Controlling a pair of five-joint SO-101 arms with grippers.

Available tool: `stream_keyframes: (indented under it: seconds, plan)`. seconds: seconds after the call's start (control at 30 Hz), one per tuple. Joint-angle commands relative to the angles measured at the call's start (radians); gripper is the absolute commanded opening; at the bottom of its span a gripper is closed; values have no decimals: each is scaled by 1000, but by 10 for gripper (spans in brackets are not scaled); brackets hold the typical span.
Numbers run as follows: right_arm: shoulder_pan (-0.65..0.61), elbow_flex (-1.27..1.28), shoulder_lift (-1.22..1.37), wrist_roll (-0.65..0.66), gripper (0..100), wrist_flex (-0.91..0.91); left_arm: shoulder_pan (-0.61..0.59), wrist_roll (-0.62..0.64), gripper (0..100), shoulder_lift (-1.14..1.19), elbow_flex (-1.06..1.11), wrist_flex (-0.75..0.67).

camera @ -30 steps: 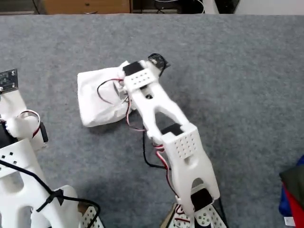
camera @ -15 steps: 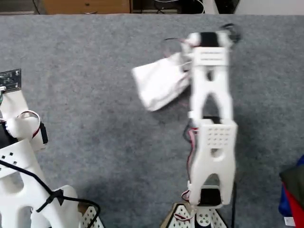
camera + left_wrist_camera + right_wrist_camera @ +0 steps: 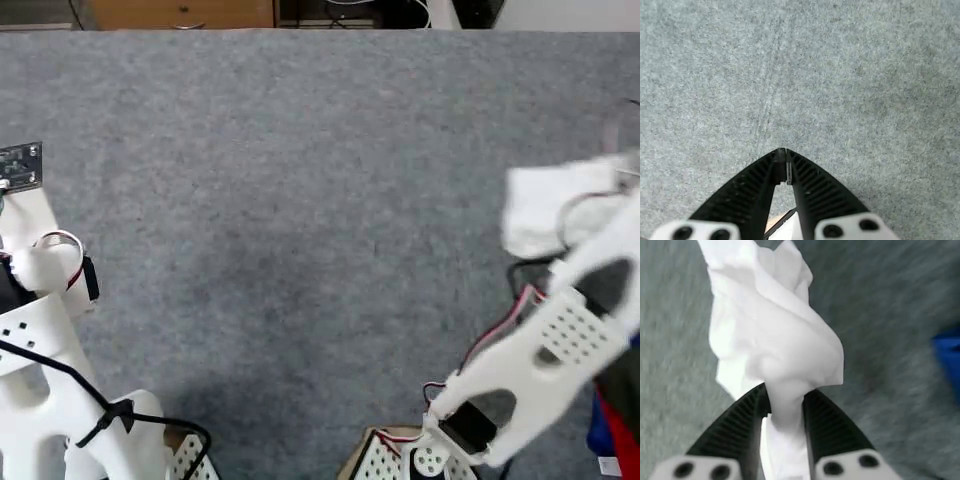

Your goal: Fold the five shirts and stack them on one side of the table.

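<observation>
A white shirt (image 3: 555, 205), bunched and folded, hangs at the table's right edge in the high view. My right gripper (image 3: 785, 400) is shut on the white shirt (image 3: 772, 335), which dangles twisted from the black fingers (image 3: 745, 415) above the grey cloth. The right arm (image 3: 545, 350) stretches from its base at the front toward the right edge. My left gripper (image 3: 783, 162) is shut with nothing between its black fingers, pointing down at bare grey cloth. The left arm (image 3: 45, 330) stands at the front left.
A pile of red, blue and dark shirts (image 3: 615, 405) lies at the front right corner; a blue shirt (image 3: 947, 362) shows beside the white one. The grey tablecloth (image 3: 300, 200) covers the whole table. A wooden cabinet (image 3: 180, 12) stands behind the far edge.
The right arm has swung from the table's left-middle to the far right edge, carrying the white shirt with it. The left arm has not moved.
</observation>
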Motion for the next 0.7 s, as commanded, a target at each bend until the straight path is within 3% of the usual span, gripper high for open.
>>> stream_keyframes:
  seconds: [0.0, 0.3, 0.67]
  plan:
    - [130, -47, -122, 87, 5, 18, -2, -6, 19, -4, -35, -15]
    - [321, -27, -127, 233, 5, 18, 43, -6, 19, -4, -28, -15]
    - [458, 470, -412, 364, 5, 17, 172, 37, 19, -4, -29, -15]
